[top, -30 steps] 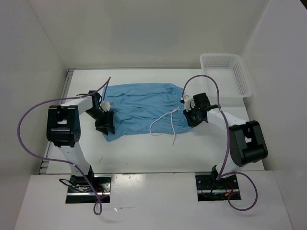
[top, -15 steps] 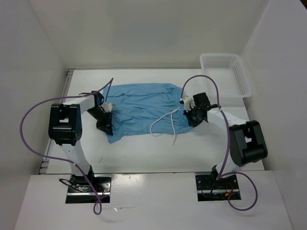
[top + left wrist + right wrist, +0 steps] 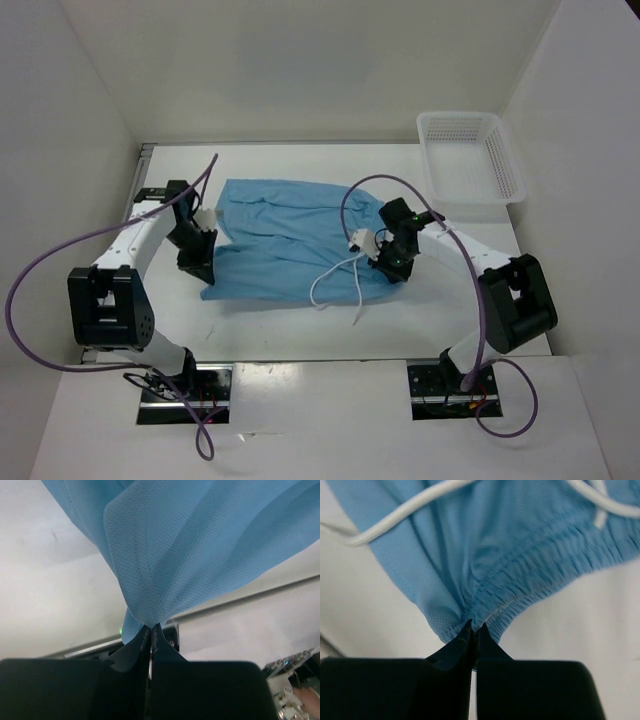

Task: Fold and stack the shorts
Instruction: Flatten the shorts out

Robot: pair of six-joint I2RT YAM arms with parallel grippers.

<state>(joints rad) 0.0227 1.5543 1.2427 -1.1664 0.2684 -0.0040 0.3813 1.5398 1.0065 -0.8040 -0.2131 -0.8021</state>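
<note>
Two pinches, no fold yet. From above, the shorts lie spread mid-table, with the left gripper at their 8 o'clock corner and the right gripper at 4 o'clock. Folding and stacking seemingly remain. A basket sits at 1 o'clock, and white walls enclose the table.

Left wrist: jaws clamp a fabric peak.

Right wrist: jaws clamp the waistband.
</note>
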